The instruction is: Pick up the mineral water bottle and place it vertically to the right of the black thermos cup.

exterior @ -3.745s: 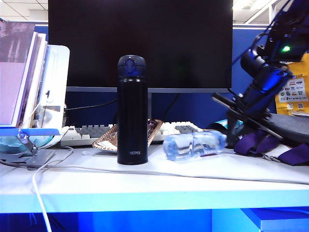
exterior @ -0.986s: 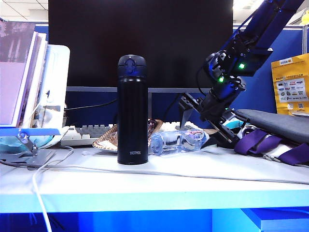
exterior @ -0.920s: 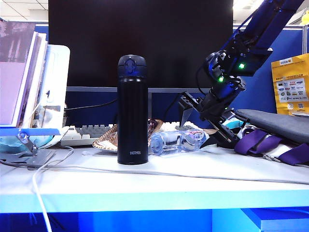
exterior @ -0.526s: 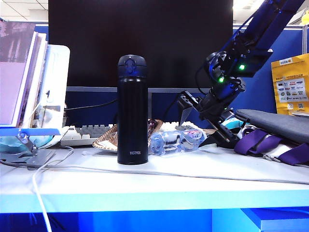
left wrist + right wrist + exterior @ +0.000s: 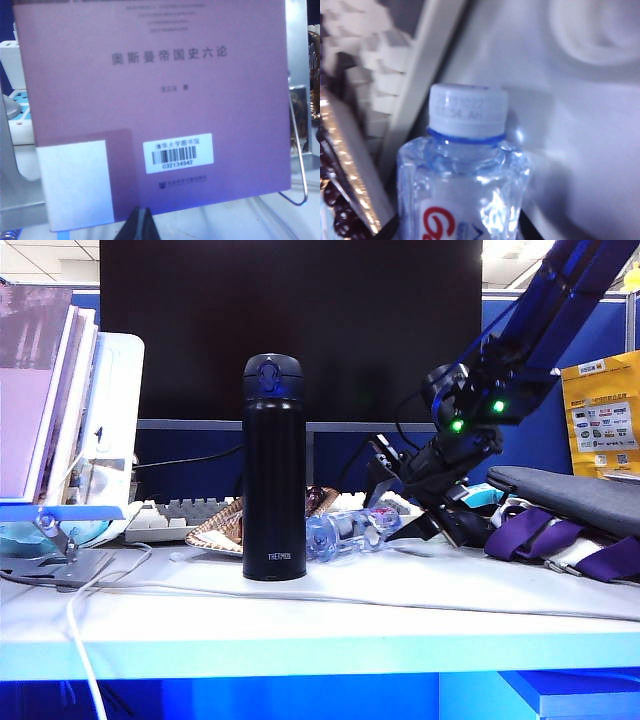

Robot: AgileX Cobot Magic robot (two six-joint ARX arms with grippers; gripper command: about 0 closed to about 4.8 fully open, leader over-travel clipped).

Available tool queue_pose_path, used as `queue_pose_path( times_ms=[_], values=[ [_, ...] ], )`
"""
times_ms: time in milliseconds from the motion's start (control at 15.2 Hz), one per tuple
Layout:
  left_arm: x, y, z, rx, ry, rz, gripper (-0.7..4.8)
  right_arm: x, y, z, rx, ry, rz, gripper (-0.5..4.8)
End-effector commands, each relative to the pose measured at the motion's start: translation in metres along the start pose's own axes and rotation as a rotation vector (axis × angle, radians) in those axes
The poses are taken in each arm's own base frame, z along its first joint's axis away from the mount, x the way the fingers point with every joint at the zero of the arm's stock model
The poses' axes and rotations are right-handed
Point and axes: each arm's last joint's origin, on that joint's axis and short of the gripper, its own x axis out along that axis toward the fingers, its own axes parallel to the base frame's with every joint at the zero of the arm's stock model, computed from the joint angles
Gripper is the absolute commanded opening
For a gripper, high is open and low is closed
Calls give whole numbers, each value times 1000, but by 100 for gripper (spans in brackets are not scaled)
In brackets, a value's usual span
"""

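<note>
The black thermos cup [image 5: 274, 480] stands upright on the white desk [image 5: 320, 625]. To its right the mineral water bottle [image 5: 347, 531] lies on its side, white cap [image 5: 468, 112] pointing away from the thermos. My right gripper [image 5: 388, 508] comes down from the right and grips the bottle's body. In the right wrist view the bottle [image 5: 465, 185] fills the space between the dark fingers of that gripper [image 5: 455, 231], which press on both its sides. My left gripper [image 5: 142, 226] is shut and empty, facing a purple book [image 5: 150, 100].
A keyboard [image 5: 180, 512] and a shiny gold wrapper [image 5: 222, 530] lie behind the thermos, under a dark monitor [image 5: 290, 330]. Books on a stand [image 5: 45, 400] fill the left. A grey bag with purple straps [image 5: 560, 540] lies at the right. A white cable [image 5: 300, 592] crosses the front.
The right arm swung in to the bottle, and its jaws opened around it. The bottle slid a little left, toward the thermos. The left arm kept still.
</note>
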Motion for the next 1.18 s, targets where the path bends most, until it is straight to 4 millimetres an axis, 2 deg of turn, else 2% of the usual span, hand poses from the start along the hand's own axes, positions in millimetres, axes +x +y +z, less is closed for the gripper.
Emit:
queue_pose_path(
  times_ms=[66,329,394,788,920,1117,1183],
  values=[
    [0,0,-1,1,10,5,-5,-3,17,5,-96,-34,123,251],
    [0,0,-1,1,10,5,-5,-12,39,14,-338,-85,168,252],
    [0,0,-1,1,10,5,-5,-18,51,18,-436,-109,186,252],
    [0,0,-1,1,10,5,-5,-58,86,23,-796,-197,203,252],
    [0,0,-1,1,10,5,-5,-83,106,25,-875,-261,230,252],
    [0,0,-1,1,10,5,-5,-139,144,25,-995,-385,291,252],
    [0,0,-1,1,10,5,-5,-165,158,23,-1033,-436,321,252]
  ],
)
